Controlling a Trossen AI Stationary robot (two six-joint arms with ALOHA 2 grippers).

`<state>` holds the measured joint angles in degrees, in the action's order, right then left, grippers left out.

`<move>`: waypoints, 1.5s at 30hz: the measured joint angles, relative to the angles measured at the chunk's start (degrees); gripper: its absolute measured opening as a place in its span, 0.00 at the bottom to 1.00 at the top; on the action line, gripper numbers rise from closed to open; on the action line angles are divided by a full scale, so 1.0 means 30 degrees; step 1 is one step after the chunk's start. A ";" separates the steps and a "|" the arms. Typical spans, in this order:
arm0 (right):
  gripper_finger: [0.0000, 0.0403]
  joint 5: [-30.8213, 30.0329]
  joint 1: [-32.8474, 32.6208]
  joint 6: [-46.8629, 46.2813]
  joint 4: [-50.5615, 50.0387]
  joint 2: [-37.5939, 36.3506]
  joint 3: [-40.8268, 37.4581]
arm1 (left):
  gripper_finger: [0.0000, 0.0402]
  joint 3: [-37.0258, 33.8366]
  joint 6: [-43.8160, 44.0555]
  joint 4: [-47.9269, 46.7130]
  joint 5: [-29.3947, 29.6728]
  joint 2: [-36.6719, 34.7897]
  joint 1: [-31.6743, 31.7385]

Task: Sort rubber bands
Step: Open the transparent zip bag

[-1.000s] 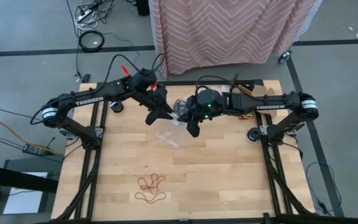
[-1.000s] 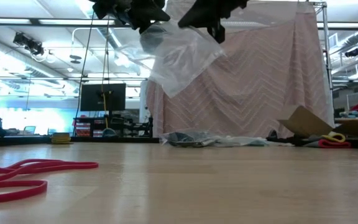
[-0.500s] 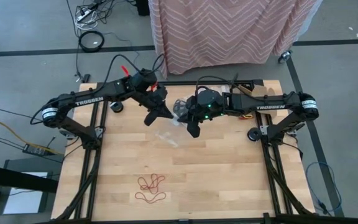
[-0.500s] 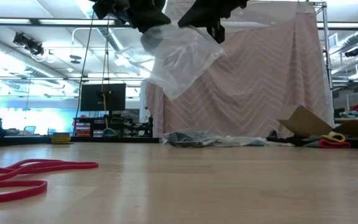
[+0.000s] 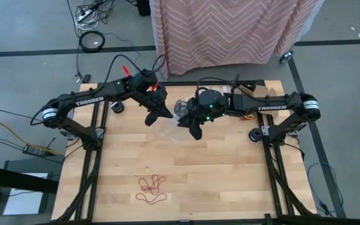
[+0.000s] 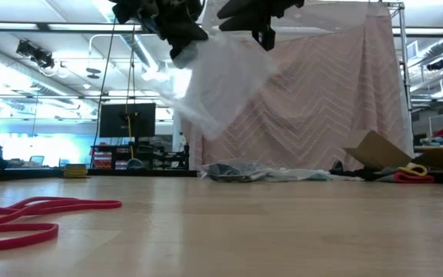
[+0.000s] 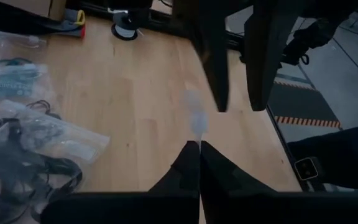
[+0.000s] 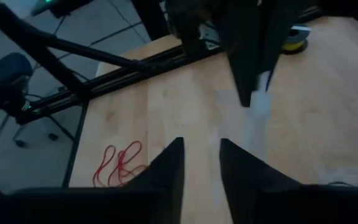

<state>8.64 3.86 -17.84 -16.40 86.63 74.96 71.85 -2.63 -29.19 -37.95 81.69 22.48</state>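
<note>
The red rubber bands (image 5: pixel 152 189) lie loose on the table (image 5: pixel 230 181), near its front edge and left of the middle. They form two small tangles of thin loops, one just behind the other, flat on the wood. From table height they show as thick red loops (image 6: pixel 21 215) at the left.

Right hand (image 8: pixel 201 163) fingers parted, red rubber bands (image 8: pixel 118 163) on wooden table (image 8: pixel 303 87)
</note>
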 joint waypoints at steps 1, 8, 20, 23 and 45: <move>0.24 -0.0110 0.0012 -0.0040 0.0042 0.0000 0.0000 | 0.00 0.0000 -0.0001 -0.0008 0.0000 -0.0016 0.0000; 0.36 -0.0118 0.0357 -0.1470 -0.0637 0.0000 0.0000 | 0.00 0.0000 -0.0443 -0.0362 0.0043 -0.0574 0.0017; 0.03 -0.0916 0.0379 -0.1437 -0.2647 -0.0189 -0.0007 | 0.00 0.0000 -0.0619 -0.1121 0.0430 -0.1421 0.0044; 0.01 -0.0554 0.0372 -0.1366 -0.2635 -0.0189 -0.0015 | 0.00 0.0000 -0.0583 -0.1129 0.0430 -0.1406 0.0044; 0.00 -0.0015 0.0811 -0.0835 -0.0608 -0.0182 -0.0109 | 0.00 0.0000 0.0393 0.1163 -0.0303 -0.1392 -0.0551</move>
<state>8.59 6.29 -20.34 -18.23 86.08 74.63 71.85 -1.45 -25.70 -38.86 77.52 20.83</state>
